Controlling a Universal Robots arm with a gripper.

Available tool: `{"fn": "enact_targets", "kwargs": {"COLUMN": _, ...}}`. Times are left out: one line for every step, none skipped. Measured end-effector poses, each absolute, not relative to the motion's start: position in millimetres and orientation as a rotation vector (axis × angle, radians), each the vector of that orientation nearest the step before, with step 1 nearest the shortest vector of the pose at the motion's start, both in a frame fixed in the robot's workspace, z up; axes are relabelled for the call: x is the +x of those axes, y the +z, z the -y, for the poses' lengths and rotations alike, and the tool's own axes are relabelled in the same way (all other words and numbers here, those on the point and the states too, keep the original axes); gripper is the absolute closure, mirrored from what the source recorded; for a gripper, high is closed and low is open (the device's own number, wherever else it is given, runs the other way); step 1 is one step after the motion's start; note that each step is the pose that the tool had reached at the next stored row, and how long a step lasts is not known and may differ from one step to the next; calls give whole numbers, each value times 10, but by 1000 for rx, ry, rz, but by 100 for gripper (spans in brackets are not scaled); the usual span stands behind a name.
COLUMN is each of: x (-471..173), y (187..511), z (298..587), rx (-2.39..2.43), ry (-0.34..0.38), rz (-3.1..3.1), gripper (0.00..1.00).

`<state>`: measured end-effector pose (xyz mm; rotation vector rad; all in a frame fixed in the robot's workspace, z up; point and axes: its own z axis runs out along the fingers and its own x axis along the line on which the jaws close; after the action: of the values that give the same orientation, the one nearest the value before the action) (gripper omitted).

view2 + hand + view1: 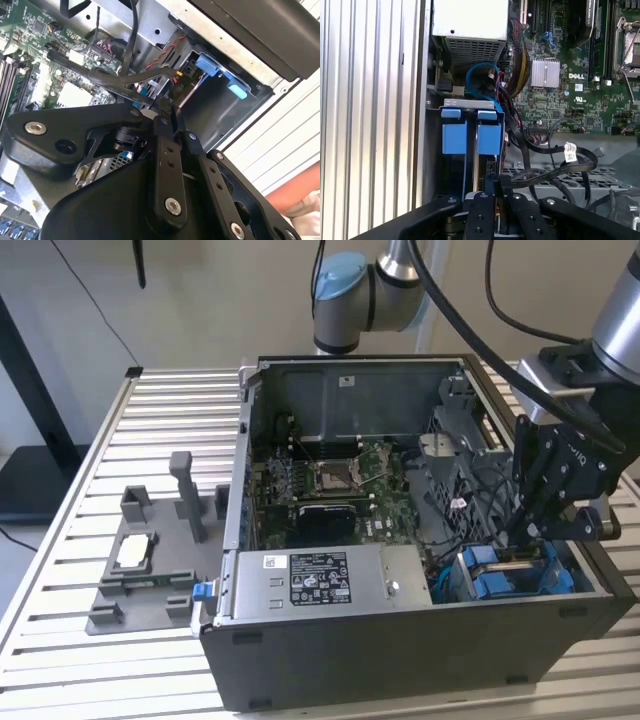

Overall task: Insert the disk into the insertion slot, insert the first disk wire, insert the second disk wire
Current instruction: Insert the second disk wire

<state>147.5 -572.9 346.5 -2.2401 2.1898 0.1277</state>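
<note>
The fingers (482, 202) of the gripper (496, 182) are drawn together, the tips almost touching. If a small plug sits between them is hidden, so I cannot tell it.

The open computer case (400, 640) takes the middle and lower right of the exterior view, on a ribbed metal table (100, 440). Inside it, the green motherboard (330, 480) lies at the centre, and the grey power-supply box (310, 580) is along the near wall. The gripper hangs at the exterior view's right, tips down into the lower right corner of the case.

In that corner is the insertion slot (470, 103), a narrow grey bay. The disk (489, 137) seems already seated in it, judged from its blue carrier tabs, which stand side by side at the mouth of the bay. In the first wrist view the disk is straight ahead of the fingertips and near to them, and its long axis runs in the same line as the fingers, down into the bay.

Black wires (555, 167) loop just beside the fingers, and a blue wire (480, 75) curves beyond the slot. In the second wrist view one black wire (125, 80) passes close to the tips.
</note>
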Motion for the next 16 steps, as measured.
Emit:
{"fn": "enact_targets", "kwargs": {"x": 1477, "y": 3460, "z": 5729, "rx": -2238, "ry": 128, "rz": -2192, "gripper": 84}}
{"fn": "enact_targets", "kwargs": {"x": 1479, "y": 3456, "z": 5729, "rx": -2235, "ry": 128, "rz": -2195, "gripper": 84}}
{"fn": "enact_targets", "kwargs": {"x": 1480, "y": 3451, "z": 5729, "rx": -2232, "ry": 127, "rz": -2198, "gripper": 84}}
{"fn": "enact_targets", "kwargs": {"x": 1481, "y": 3447, "z": 5729, "rx": -2229, "ry": 127, "rz": -2201, "gripper": 84}}
{"fn": "enact_targets", "kwargs": {"x": 1483, "y": 3443, "z": 5729, "rx": -2226, "ry": 127, "rz": -2204, "gripper": 84}}
{"fn": "enact_targets", "kwargs": {"x": 1484, "y": 3440, "z": 5729, "rx": -2224, "ry": 127, "rz": -2206, "gripper": 84}}
{"fn": "enact_targets", "kwargs": {"x": 1485, "y": 3436, "z": 5729, "rx": -2221, "ry": 127, "rz": -2209, "gripper": 84}}
{"fn": "enact_targets", "kwargs": {"x": 1486, "y": 3432, "z": 5729, "rx": -2218, "ry": 127, "rz": -2211, "gripper": 84}}
{"fn": "enact_targets", "kwargs": {"x": 1487, "y": 3428, "z": 5729, "rx": -2216, "ry": 127, "rz": -2214, "gripper": 84}}
{"fn": "enact_targets", "kwargs": {"x": 1488, "y": 3425, "z": 5729, "rx": -2214, "ry": 127, "rz": -2216, "gripper": 84}}
{"fn": "enact_targets", "kwargs": {"x": 1489, "y": 3422, "z": 5729, "rx": -2212, "ry": 126, "rz": -2218, "gripper": 84}}
{"fn": "enact_targets", "kwargs": {"x": 1489, "y": 3419, "z": 5729, "rx": -2210, "ry": 126, "rz": -2220, "gripper": 84}}
{"fn": "enact_targets", "kwargs": {"x": 1490, "y": 3416, "z": 5729, "rx": -2209, "ry": 126, "rz": -2221, "gripper": 84}}
{"fn": "enact_targets", "kwargs": {"x": 1490, "y": 3414, "z": 5729, "rx": -2208, "ry": 126, "rz": -2222, "gripper": 84}}
{"fn": "enact_targets", "kwargs": {"x": 1490, "y": 3412, "z": 5729, "rx": -2207, "ry": 126, "rz": -2223, "gripper": 84}}
{"fn": "enact_targets", "kwargs": {"x": 1490, "y": 3410, "z": 5729, "rx": -2206, "ry": 126, "rz": -2224, "gripper": 84}}
